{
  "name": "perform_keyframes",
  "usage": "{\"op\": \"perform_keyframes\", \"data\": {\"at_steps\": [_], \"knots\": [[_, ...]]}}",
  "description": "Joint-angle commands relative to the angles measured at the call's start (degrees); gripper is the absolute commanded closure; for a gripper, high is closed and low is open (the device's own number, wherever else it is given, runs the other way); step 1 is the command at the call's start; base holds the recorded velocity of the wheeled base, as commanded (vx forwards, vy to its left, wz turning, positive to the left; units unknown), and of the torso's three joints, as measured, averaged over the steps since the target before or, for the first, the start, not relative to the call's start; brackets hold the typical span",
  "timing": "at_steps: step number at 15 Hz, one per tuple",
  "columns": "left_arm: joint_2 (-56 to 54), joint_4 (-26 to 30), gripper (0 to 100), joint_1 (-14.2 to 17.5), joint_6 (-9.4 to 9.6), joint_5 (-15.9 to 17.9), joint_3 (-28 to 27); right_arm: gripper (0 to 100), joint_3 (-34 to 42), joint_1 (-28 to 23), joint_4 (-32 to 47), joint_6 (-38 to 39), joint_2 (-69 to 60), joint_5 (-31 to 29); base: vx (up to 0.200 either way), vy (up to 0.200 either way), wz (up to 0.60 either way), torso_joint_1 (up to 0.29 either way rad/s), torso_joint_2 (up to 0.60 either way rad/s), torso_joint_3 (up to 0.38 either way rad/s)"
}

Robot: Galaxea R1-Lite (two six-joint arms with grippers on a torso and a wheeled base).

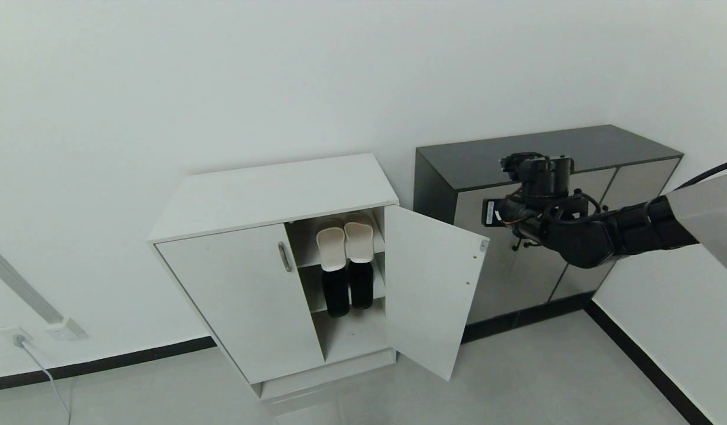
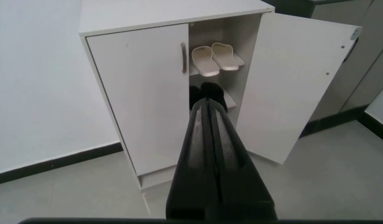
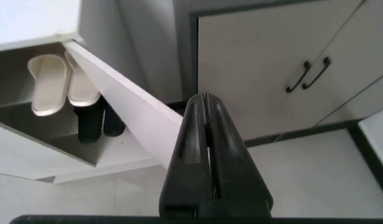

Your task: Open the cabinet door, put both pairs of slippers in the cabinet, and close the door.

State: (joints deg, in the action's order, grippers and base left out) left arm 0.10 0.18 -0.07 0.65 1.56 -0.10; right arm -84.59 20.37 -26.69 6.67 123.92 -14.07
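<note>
The right gripper (image 3: 207, 99), fingers pressed together like the left gripper's (image 2: 209, 102), hung nearer to the open cabinet door (image 1: 428, 289), whose free edge lay to its left.

The cabinet (image 1: 269, 195) stands mid-frame in the head view, against the wall, its right-hand door (image 1: 428, 289) swung open toward the frame's right. Inside, one pair of slippers (image 1: 346, 242) lies on the upper shelf (image 1: 377, 247), the other pair (image 1: 347, 289) directly below. A sideboard (image 1: 546, 153) stands just right of the cabinet.
</note>
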Motion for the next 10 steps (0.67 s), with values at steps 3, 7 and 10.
{"op": "perform_keyframes", "data": {"at_steps": [3, 7, 10], "knots": [[0.0, 0.0, 100, 0.0, -0.03, 0.0, -0.1, 100, -7.3, -2.5, 3.4, 2.6, 8.4, 1.9, 0.000, 0.000, 0.00, 0.000, 0.00, 0.000], [0.0, 0.0, 100, 0.0, 0.06, 0.0, 0.0, 100, -9.5, -2.3, 3.1, 2.6, 10.6, 3.5, 0.000, 0.000, 0.00, 0.000, 0.00, 0.000], [0.0, 0.0, 100, 0.0, 0.06, 0.0, 0.0, 100, -13.0, -2.3, 3.2, 2.6, 13.4, 3.4, 0.000, 0.000, 0.00, 0.000, 0.00, 0.000]]}}
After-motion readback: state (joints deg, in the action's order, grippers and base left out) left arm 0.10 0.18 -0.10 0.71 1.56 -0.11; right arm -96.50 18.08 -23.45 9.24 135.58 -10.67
